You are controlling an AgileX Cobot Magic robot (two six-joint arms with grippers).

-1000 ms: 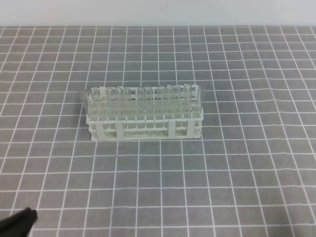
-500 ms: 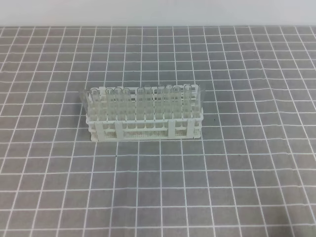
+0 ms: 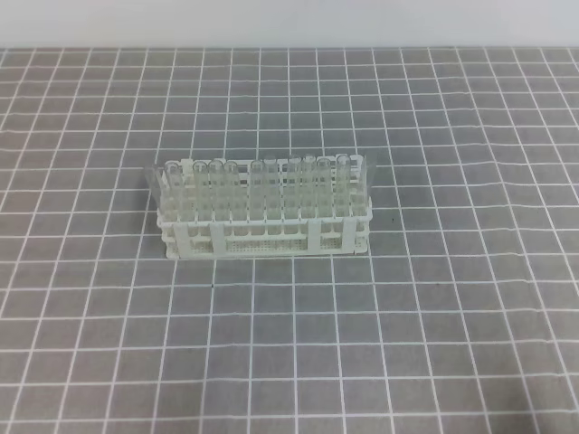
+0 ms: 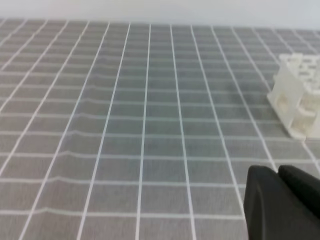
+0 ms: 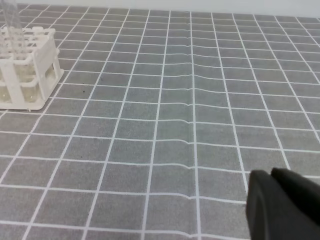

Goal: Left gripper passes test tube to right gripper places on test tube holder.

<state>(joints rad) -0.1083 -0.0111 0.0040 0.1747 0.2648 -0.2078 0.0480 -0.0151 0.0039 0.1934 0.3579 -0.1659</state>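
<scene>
left gripper [image 4: 278, 172] matte black, right gripper [image 5: 271, 176] (likewise)

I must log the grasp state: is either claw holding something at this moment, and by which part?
Nothing is held. The left claw and the right claw are both shut and empty, away from the test tube holder.

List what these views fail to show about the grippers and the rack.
- Left gripper: left wrist view, cut off by the corner.
- Right gripper: right wrist view, likewise cut off.
- Both arms: outside the high view.
- Test tube holder: clear tubes blur together, uncountable.
</scene>
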